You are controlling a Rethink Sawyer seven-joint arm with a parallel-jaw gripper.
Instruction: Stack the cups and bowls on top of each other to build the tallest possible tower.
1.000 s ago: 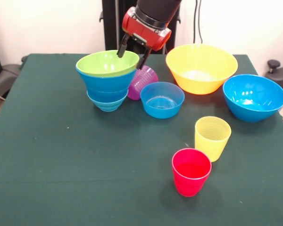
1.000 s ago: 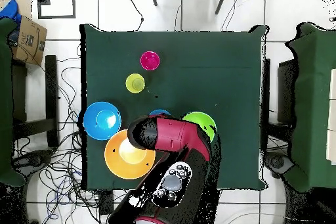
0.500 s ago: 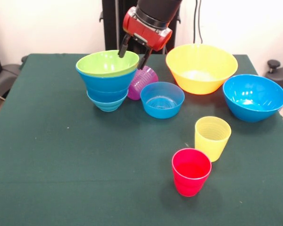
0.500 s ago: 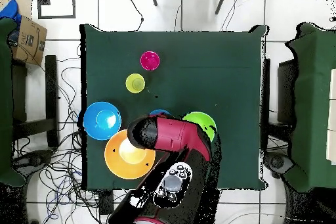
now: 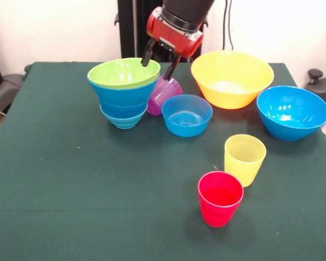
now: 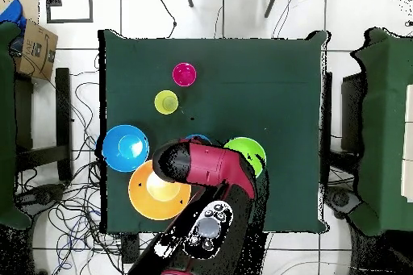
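Because the red and black gripper hangs so close to the tower, I judge the main risk to be a knock against that pile. Its two dark fingers are spread apart with nothing between them, one above the rim of the lime green glossy plastic bowl that tops the pile, the other over the purple ribbed plastic cup. That cup lies tipped on its side, leaning against the tower's flank, just beside the small blue plastic bowl.

The tower is green on top, a larger blue bowl under it and a smaller blue one lowest, so it widens upward and looks top-heavy to me. If I sweep sideways at this height, a finger could catch the green rim and topple the stack. If I go down for the purple cup, its slanted ribbed side may slip out of the fingers, or the cup may shove the tower.

The very large yellow plastic bowl and the large blue plastic bowl stand well apart from the pile, as do the yellow ribbed cup and the red ribbed cup out on the green cloth-covered table. From overhead the arm hides the tower's near side, so I cannot check clearance there.
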